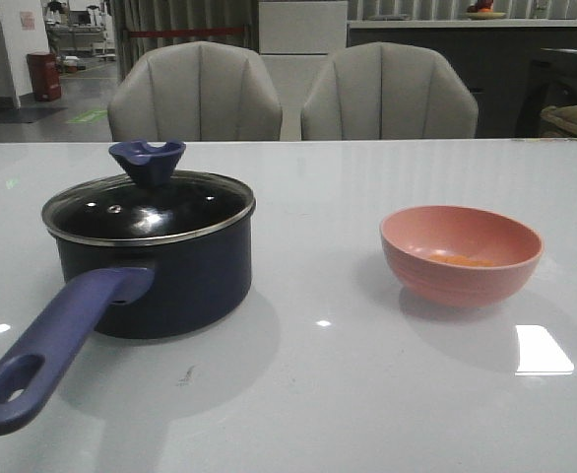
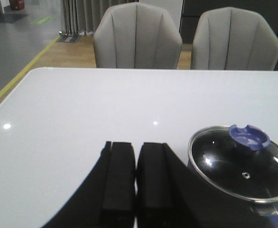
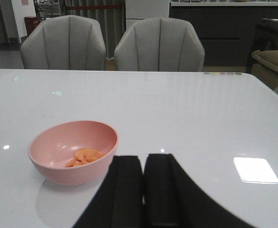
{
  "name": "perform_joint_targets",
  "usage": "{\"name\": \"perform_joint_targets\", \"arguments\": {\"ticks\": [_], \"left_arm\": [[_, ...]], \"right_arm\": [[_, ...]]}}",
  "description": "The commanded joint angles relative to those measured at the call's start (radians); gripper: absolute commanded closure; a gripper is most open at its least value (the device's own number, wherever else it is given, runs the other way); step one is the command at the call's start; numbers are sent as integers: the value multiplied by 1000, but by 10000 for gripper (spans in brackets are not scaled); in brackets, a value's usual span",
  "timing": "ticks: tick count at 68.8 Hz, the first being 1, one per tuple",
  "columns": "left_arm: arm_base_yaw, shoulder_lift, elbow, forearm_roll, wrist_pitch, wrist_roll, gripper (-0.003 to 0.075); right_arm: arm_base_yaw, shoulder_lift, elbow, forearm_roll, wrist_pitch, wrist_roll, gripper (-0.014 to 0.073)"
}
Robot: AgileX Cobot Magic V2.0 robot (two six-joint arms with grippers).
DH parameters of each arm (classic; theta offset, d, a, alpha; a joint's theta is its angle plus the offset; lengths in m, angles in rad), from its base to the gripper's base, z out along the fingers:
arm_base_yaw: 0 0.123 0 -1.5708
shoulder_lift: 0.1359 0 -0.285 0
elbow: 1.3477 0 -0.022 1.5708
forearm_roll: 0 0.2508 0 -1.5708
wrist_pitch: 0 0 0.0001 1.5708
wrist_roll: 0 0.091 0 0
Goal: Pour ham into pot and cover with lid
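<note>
The pot (image 1: 156,266) sat on the table (image 1: 318,394) with the lid (image 1: 149,205) on it, handle toward the robot. The left hand (image 2: 136,178), fingers pressed together and empty, hung just beside it. Well right of the pot, the ham (image 3: 84,156) lay in the pink bowl (image 3: 72,151); the right hand (image 3: 143,187), likewise pressed together, was nearer that.
</note>
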Motion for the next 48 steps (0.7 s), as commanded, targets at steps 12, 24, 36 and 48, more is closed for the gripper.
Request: {"name": "perform_joint_targets", "arguments": {"ticks": [12,24,36,48], "left_arm": [[-4,55,-23,0,-19,-5,577],[-4,55,-29,11,-17,-5,374],[-4,55,-27,11,-24,-5,185],[-4,55,-21,9,-32,-5,189]], "right_arm": [[3,-21,-6,-10,-91,-6,447],[3,-21,-6,-10,-91,-6,447],[3,-21,-6,-10,-91,-6,447],[3,-21,-6,-10,-91,-6,447]]}}
